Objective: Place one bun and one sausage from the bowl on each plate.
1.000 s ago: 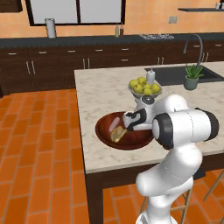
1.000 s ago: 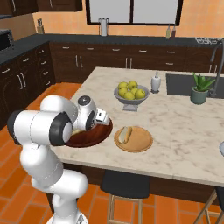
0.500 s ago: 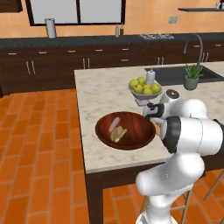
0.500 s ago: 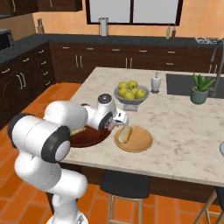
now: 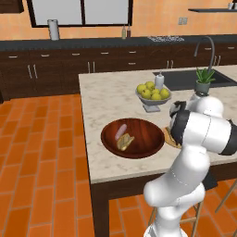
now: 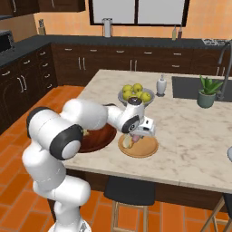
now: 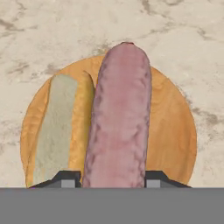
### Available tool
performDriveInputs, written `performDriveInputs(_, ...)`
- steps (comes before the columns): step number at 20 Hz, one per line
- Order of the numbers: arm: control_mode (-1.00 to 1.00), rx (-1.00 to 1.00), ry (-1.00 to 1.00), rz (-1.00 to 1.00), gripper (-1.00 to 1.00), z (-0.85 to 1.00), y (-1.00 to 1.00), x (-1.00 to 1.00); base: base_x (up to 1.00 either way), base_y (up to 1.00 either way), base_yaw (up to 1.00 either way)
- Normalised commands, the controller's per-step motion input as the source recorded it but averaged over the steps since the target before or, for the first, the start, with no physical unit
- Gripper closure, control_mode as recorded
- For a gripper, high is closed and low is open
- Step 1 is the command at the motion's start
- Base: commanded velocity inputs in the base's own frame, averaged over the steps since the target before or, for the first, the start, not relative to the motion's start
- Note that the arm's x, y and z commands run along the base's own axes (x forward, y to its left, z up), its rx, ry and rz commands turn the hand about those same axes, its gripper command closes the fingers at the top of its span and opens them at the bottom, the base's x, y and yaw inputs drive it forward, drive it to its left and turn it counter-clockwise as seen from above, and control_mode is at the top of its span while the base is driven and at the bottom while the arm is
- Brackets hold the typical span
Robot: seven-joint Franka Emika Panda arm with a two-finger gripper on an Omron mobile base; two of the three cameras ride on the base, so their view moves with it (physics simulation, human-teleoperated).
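Hovering over the orange-tan plate (image 6: 146,148), beside the wide brown bowl (image 5: 144,137) with one bun (image 5: 125,142) and one sausage (image 5: 121,130) left inside. Gripper (image 7: 109,178) clamped on a pink sausage (image 7: 118,118) above that plate's bun (image 7: 59,127). Releasing high or off-centre risks rolling over the rim or landing across the bun.

base cams: behind arm L/R, share island (image 5: 102,106) | hand cam: close above orange plate (image 7: 175,131)
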Motion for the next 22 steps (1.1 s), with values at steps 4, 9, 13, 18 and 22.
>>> performDriveInputs(4,-1.0,0.01,0.07,0.14,1.0,-0.49,-0.25,-0.04,0.0,0.0,0.0)
performDriveInputs(9,-1.0,0.0,0.0,0.06,1.0,-0.39,-0.1,0.07,0.0,0.0,0.0)
performDriveInputs(13,-1.0,0.0,0.0,0.04,1.0,-0.49,-0.13,0.01,0.0,0.0,0.0)
performDriveInputs(18,-1.0,0.0,0.0,0.0,1.0,-0.05,0.0,0.0,0.0,0.0,0.0)
performDriveInputs(22,-1.0,0.0,0.0,0.0,-1.0,0.0,0.0,0.0,0.0,0.0,0.0)
